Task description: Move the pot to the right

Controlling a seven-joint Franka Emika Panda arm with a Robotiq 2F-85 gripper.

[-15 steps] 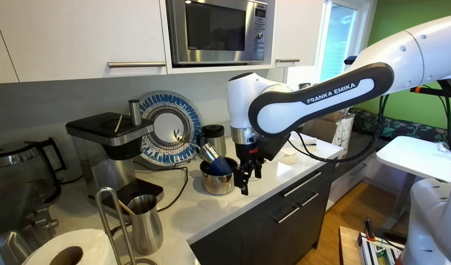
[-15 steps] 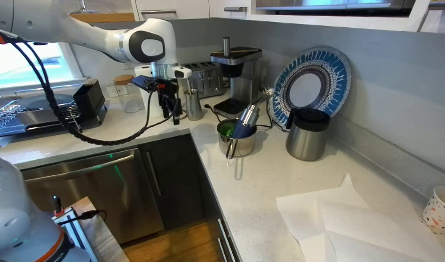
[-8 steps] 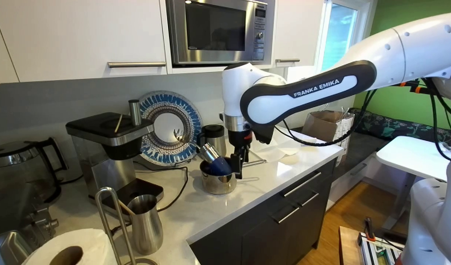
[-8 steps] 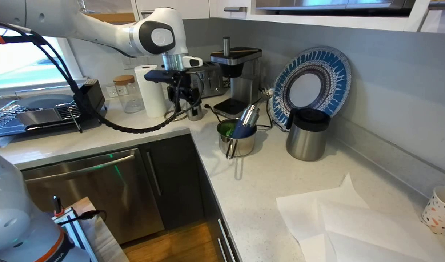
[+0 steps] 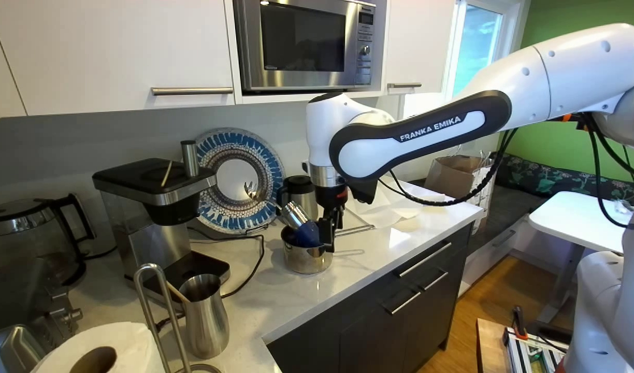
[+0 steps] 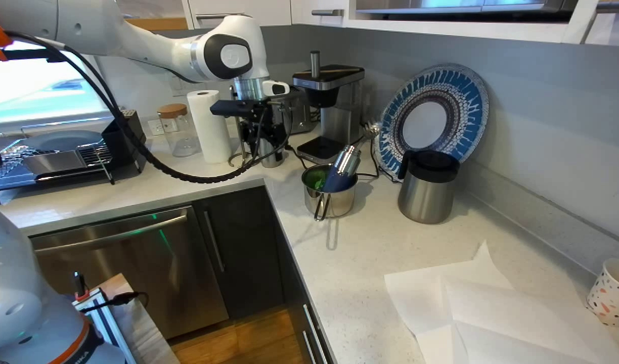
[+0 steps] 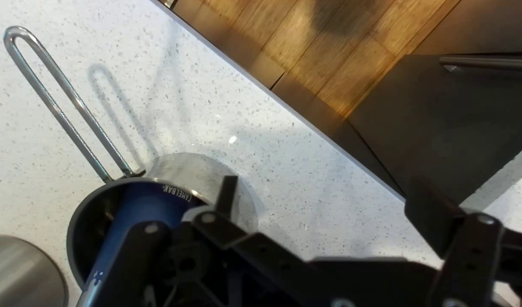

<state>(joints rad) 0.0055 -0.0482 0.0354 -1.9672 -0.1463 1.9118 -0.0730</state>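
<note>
The pot (image 5: 307,260) is squat shiny steel with a long wire handle and stands on the counter; it also shows in an exterior view (image 6: 338,205). A blue bottle (image 5: 309,234) with a steel end leans inside it. In the wrist view the pot (image 7: 192,168) is at lower left, its handle (image 7: 65,111) pointing up-left, its near part hidden by a finger. My gripper (image 7: 325,204) is open, with only bare counter between its fingers. One finger overlaps the pot's wall in this view; contact cannot be told. In an exterior view the gripper (image 5: 329,235) is at the pot's right rim.
A steel jug with a black lid (image 6: 427,194) stands near the pot. A steel cylindrical cup (image 5: 205,321), a coffee maker (image 5: 154,207) and a decorated plate (image 6: 433,121) are around it. White paper (image 6: 491,303) lies along the counter. The counter's front edge (image 7: 286,106) runs close by.
My gripper has turned and moved toward the pot, leftward in one exterior view and rightward in another. The pot's handle, hidden before, now shows there. The pot has not moved.
</note>
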